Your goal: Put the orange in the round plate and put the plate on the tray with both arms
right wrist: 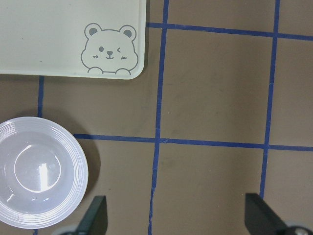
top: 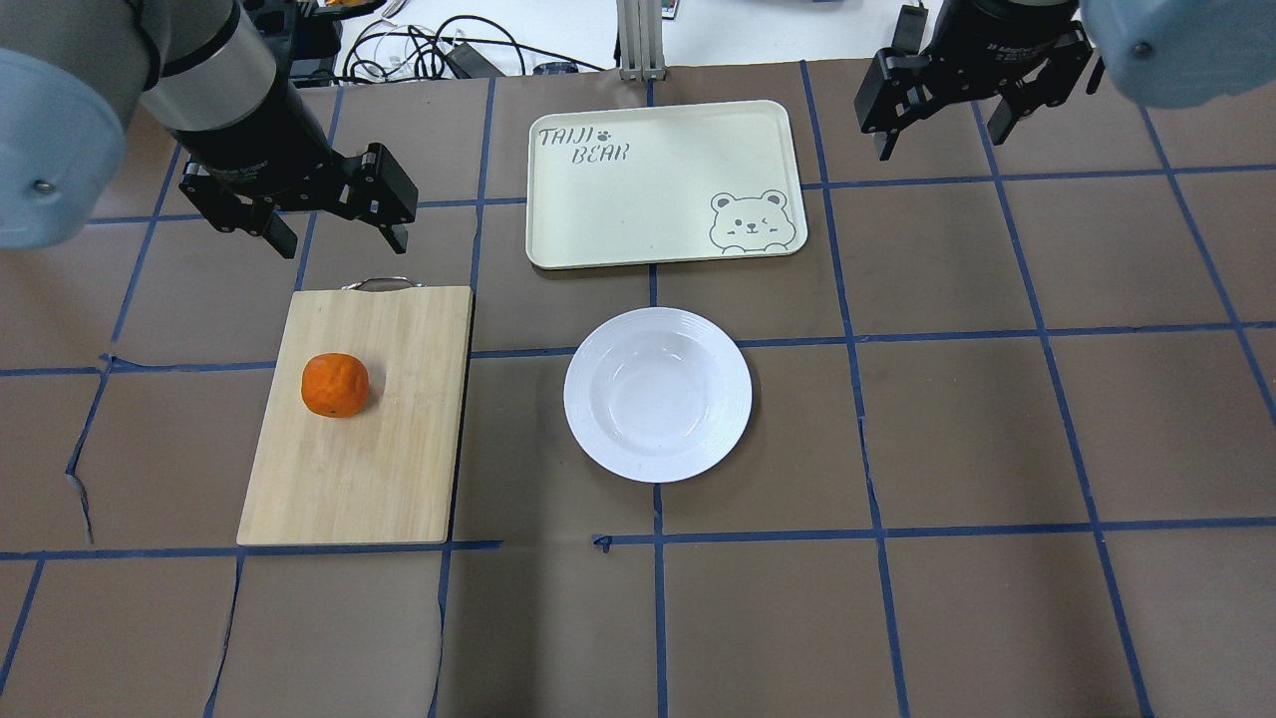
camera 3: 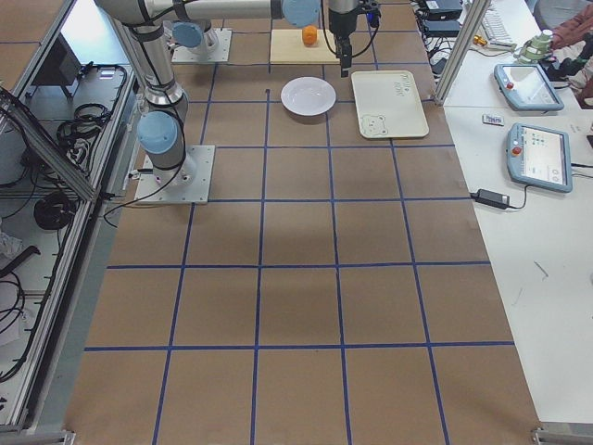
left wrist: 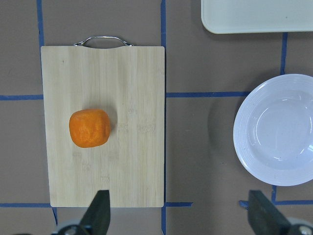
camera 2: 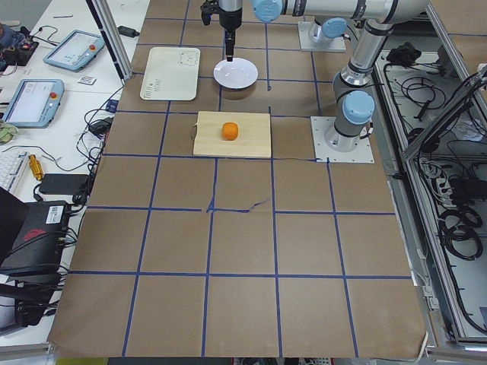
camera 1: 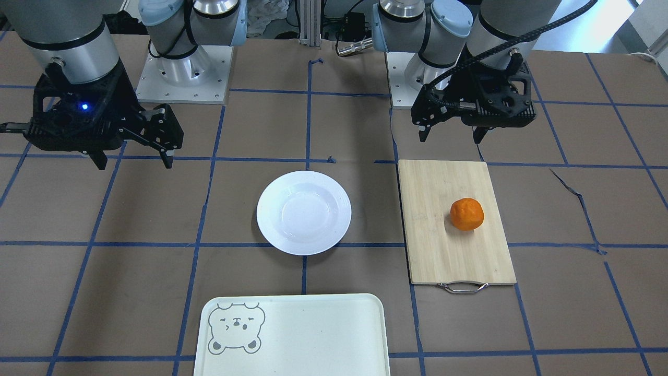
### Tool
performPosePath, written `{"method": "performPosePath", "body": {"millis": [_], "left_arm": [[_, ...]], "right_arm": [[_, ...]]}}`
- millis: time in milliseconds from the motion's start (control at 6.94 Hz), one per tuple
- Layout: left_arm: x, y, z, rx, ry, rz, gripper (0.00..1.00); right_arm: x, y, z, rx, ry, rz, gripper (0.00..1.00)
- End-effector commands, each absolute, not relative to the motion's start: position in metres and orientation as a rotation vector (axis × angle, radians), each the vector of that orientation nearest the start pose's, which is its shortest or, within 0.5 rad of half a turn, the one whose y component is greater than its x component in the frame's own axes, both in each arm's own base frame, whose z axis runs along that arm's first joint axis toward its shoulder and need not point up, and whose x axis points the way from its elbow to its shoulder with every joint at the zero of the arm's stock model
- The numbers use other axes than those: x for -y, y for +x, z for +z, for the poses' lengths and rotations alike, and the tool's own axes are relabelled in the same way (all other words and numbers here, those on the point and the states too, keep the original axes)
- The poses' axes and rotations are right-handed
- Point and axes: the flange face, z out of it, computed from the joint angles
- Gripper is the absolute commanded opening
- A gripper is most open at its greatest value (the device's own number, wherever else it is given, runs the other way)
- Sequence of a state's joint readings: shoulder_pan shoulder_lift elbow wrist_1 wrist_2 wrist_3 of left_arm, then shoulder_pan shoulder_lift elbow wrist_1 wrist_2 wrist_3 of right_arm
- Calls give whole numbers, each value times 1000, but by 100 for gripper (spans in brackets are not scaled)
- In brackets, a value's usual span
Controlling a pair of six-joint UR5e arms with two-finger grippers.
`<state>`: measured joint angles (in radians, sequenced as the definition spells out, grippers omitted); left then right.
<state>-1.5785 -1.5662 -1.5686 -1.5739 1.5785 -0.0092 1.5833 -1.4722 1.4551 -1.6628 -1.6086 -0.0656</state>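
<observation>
The orange (top: pixel 335 385) lies on a bamboo cutting board (top: pixel 369 469) on my left side, also visible in the left wrist view (left wrist: pixel 89 128). The round plate (top: pixel 658 394) rests empty at the table's middle. Beyond it, toward the far edge, sits the cream tray (top: pixel 638 199), bare, with a bear face in one corner. My left gripper (top: pixel 339 239) hovers open above the middle of the board's right edge, holding nothing. My right gripper (top: pixel 942 140) hangs open, high and to the right of the tray, also holding nothing.
The board's metal handle (top: pixel 379 284) points toward the far edge. Brown paper with blue tape lines (top: pixel 897 339) covers the table. Both arm bases (camera 1: pixel 182 73) stand at the robot's side. Tablets and cables (camera 3: pixel 537 153) lie on a side bench.
</observation>
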Motion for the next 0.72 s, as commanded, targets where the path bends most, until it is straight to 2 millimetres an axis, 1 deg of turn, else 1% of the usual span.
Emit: {"method": "performPosePath", "body": {"millis": [0, 288, 432, 577], "left_arm": [[489, -136, 491, -3134, -2, -5, 100], [490, -136, 492, -3134, -2, -10, 100], [490, -136, 492, -3134, -2, -12, 100], [490, -136, 492, -3135, -2, -12, 100]], "right_arm": [[541, 136, 503, -3176, -121, -169, 100], [540, 136, 506, -3165, -109, -179, 100], [541, 139, 507, -3091, -52, -179, 100], [539, 140, 508, -3090, -47, -179, 100]]}}
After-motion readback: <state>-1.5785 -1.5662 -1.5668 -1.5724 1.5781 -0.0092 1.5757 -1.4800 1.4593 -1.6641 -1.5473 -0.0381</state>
